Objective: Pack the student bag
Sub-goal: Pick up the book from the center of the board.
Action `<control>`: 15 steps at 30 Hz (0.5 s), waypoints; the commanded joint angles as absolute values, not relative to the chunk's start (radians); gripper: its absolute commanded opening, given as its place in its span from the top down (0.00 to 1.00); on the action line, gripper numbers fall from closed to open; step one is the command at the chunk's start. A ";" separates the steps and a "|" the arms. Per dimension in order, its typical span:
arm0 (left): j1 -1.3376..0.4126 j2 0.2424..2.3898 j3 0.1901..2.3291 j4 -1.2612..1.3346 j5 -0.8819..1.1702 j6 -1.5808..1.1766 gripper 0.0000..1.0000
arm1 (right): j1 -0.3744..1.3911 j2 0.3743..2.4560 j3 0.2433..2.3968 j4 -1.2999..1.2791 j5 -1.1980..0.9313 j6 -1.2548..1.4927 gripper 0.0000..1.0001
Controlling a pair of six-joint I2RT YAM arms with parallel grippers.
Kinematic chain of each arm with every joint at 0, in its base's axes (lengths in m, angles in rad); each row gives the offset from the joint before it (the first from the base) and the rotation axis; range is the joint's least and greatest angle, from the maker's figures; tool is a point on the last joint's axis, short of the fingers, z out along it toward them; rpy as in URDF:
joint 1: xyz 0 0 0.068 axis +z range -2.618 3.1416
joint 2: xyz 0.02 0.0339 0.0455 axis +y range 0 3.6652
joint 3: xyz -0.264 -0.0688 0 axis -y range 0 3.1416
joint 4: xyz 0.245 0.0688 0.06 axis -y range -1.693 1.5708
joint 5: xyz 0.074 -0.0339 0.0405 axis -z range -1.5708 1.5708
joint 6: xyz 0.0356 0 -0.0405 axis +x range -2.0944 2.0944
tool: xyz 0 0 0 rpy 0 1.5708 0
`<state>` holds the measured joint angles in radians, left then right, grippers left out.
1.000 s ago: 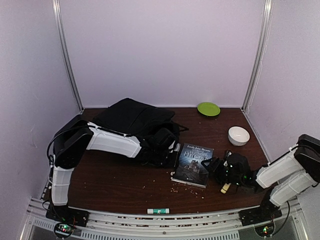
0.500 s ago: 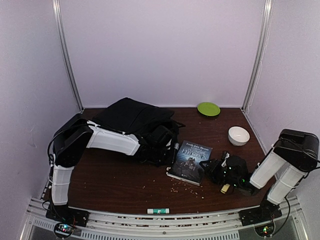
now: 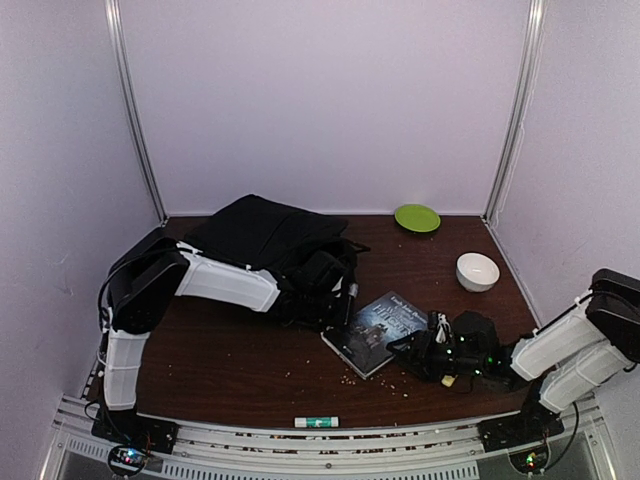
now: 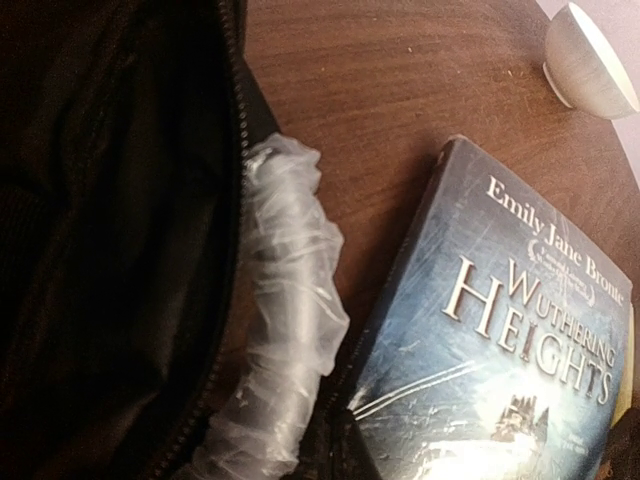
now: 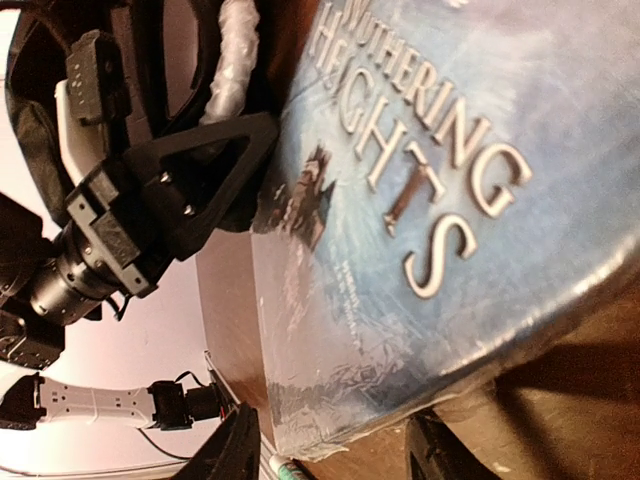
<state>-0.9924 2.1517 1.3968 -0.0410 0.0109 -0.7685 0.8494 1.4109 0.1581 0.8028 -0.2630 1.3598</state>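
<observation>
Student bag (image 3: 262, 230) beside book (image 3: 372, 325), seemingly in right end effector (image 3: 408, 346)

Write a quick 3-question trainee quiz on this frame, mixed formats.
1. True or false: the book is already inside the student bag.
2. Multiple choice: the title on the book's cover reads A) Wuthering Heights, B) Jane Eyre, C) Emma.
3. Short answer: which arm's end effector has the book's edge between its fingers?

Key:
1. False. It is held tilted, one side off the table, just outside the bag's opening.
2. A.
3. The right end effector.
</observation>
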 commanded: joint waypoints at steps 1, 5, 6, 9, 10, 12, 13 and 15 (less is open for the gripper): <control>-1.077 2.225 1.352 -0.071 0.255 -0.769 1.00 | 0.863 1.323 0.266 0.938 -0.306 1.318 0.51; -1.081 2.218 1.350 -0.064 0.262 -0.770 1.00 | 0.863 1.295 0.261 0.914 -0.273 1.318 0.48; -1.083 2.216 1.350 -0.063 0.262 -0.770 1.00 | 0.862 1.289 0.261 0.908 -0.260 1.318 0.47; -1.084 2.206 1.346 -0.059 0.264 -0.772 1.00 | 0.862 1.272 0.262 0.892 -0.218 1.323 0.46; -1.085 2.202 1.343 -0.058 0.264 -0.774 1.00 | 0.862 1.265 0.266 0.874 -0.207 1.320 0.45; -1.085 2.194 1.339 -0.055 0.265 -0.775 1.00 | 0.862 1.253 0.283 0.825 -0.189 1.312 0.45; -1.086 2.190 1.338 -0.053 0.267 -0.776 1.00 | 0.862 1.247 0.292 0.802 -0.182 1.308 0.44; -1.086 2.183 1.335 -0.047 0.271 -0.780 1.00 | 0.862 1.243 0.301 0.773 -0.161 1.311 0.44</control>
<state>-0.9924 2.1548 1.3766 0.0139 0.0170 -0.7685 0.8692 1.2652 0.2096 0.7242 -0.2955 1.3445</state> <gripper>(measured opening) 0.002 0.557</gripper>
